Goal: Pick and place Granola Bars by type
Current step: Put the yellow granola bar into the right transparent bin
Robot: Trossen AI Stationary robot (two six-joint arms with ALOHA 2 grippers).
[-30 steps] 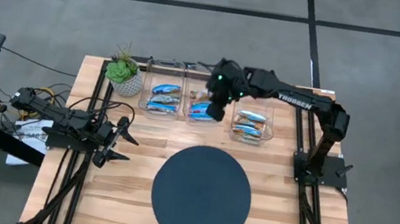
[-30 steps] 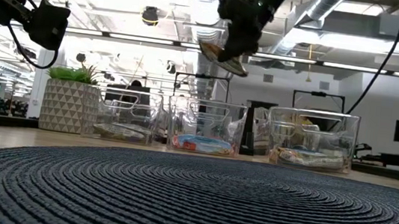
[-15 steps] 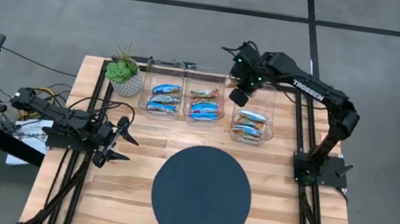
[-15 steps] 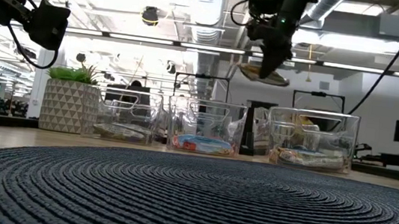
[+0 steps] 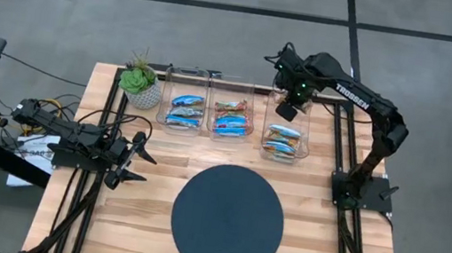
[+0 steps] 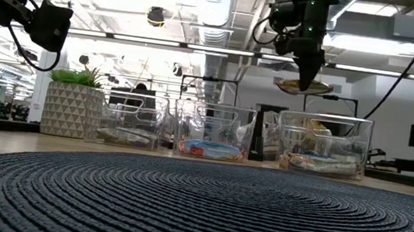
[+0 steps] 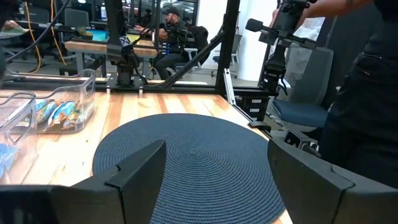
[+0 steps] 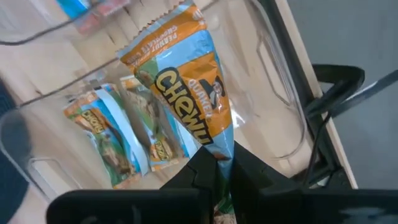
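The right gripper (image 8: 219, 163) hangs above the rightmost clear bin (image 5: 288, 118), its jaws clamped on the end of a tan-and-blue granola bar (image 8: 186, 81) whose wrapper reads "Chewy" under a Quaker emblem. Matching bars (image 8: 115, 137) lie in that bin below it. "TROSSEN" is printed on the right arm (image 5: 356, 96). The left gripper (image 5: 133, 159) waits at the bench's (image 5: 150, 214) left edge, jaws apart.

three clear bins (image 5: 184, 93), one round mat (image 5: 227, 221), one plant (image 5: 140, 83).
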